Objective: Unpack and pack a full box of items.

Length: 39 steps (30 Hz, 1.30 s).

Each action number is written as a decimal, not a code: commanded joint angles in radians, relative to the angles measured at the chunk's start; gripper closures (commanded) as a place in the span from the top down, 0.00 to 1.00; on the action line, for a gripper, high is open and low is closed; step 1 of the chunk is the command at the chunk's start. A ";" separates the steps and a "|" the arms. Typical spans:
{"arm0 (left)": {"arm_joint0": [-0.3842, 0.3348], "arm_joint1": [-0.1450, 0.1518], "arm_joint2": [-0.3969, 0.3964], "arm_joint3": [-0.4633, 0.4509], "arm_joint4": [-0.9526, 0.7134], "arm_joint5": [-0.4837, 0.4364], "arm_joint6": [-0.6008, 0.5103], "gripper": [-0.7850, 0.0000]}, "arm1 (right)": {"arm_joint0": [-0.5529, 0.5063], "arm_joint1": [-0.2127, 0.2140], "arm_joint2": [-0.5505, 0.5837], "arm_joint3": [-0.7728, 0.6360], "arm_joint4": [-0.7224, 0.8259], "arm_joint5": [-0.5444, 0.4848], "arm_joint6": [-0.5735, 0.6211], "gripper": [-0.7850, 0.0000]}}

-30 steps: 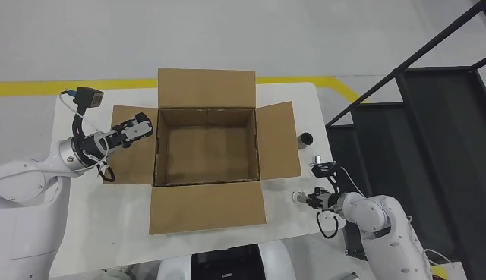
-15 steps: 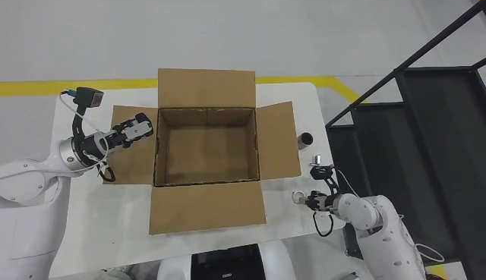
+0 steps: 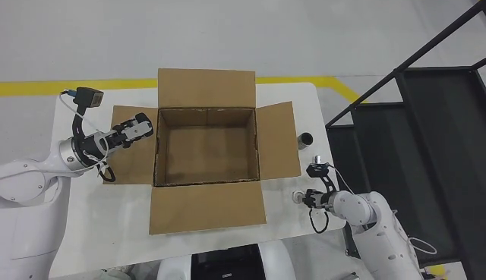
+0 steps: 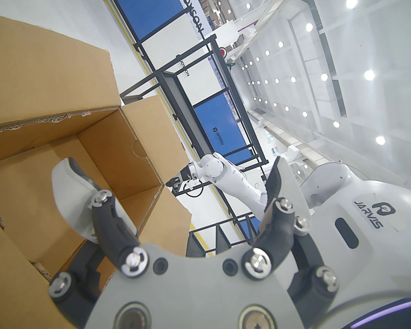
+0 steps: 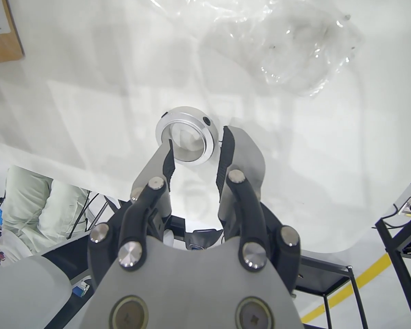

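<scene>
The right gripper [image 5: 198,138] covers the near rim of the silver metal ring [image 5: 185,118]. The brown cardboard box [image 5: 0,18] is cut off by the picture's edge. From above, a small dark cylinder [image 3: 305,139] beside the box is too small to identify.

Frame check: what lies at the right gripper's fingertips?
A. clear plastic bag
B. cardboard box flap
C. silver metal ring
C: the silver metal ring sits on the white table right at the spread fingertips of the right gripper, with the clear plastic bag lying farther off.
</scene>
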 commanded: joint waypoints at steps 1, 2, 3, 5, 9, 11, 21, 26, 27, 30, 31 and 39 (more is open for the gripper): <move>0.000 0.000 0.000 0.000 0.000 0.000 0.000 1.00 | 0.001 0.002 -0.003 0.001 -0.002 0.004 0.002 0.32; 0.000 0.000 0.000 0.000 0.000 0.000 0.000 1.00 | 0.002 0.003 -0.005 0.003 -0.001 0.006 0.001 0.31; 0.000 0.000 0.000 0.000 0.000 0.000 0.000 1.00 | 0.003 0.003 -0.007 0.006 -0.001 0.007 0.000 0.29; 0.000 0.000 0.000 0.000 0.000 0.000 0.000 1.00 | 0.006 0.005 -0.012 0.011 0.003 0.009 -0.003 0.27; 0.000 0.000 0.000 0.000 0.000 0.000 0.000 1.00 | 0.011 0.007 -0.023 0.016 0.001 0.012 -0.004 0.22; 0.000 0.000 0.000 0.000 0.000 0.000 0.000 1.00 | 0.014 0.009 -0.028 0.019 -0.002 0.014 -0.005 0.12; 0.000 0.000 0.000 0.000 0.000 0.000 0.000 1.00 | 0.000 0.022 0.000 -0.042 0.007 0.014 -0.012 0.00; 0.000 0.000 0.000 0.000 0.000 0.000 0.000 1.00 | -0.056 0.036 0.096 -0.199 -0.001 0.048 -0.011 0.00; 0.000 0.000 0.000 0.000 0.000 0.000 0.000 1.00 | -0.072 0.037 0.118 -0.241 0.003 0.057 -0.015 0.00; 0.000 0.000 0.000 0.000 0.000 0.000 0.000 1.00 | -0.116 0.042 0.170 -0.354 0.005 0.068 -0.024 0.00; 0.000 0.000 0.000 0.000 0.000 0.000 0.000 1.00 | -0.137 0.043 0.186 -0.411 0.007 0.053 -0.032 0.00; 0.000 0.000 0.000 0.000 0.000 0.000 0.000 1.00 | -0.178 0.046 0.221 -0.613 0.036 0.016 -0.128 0.00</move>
